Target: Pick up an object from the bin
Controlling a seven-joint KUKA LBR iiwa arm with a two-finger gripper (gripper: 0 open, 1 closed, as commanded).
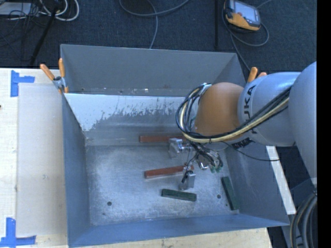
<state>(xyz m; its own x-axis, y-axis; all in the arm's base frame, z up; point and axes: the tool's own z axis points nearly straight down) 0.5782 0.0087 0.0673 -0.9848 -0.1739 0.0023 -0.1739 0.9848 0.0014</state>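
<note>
My gripper (187, 179) hangs low over the middle right of the bin floor, its tips just above a dark green bar (179, 195) that lies flat near the front. A reddish-brown bar (163, 172) lies just left of the fingers, its right end close to them. Another reddish-brown bar (154, 138) lies farther back by the bin's rear wall. I see nothing between the fingers, and whether they are parted is unclear.
A second dark green bar (228, 192) lies along the right wall of the bin. The arm with its orange cover and cables overhangs the right rear part of the bin.
</note>
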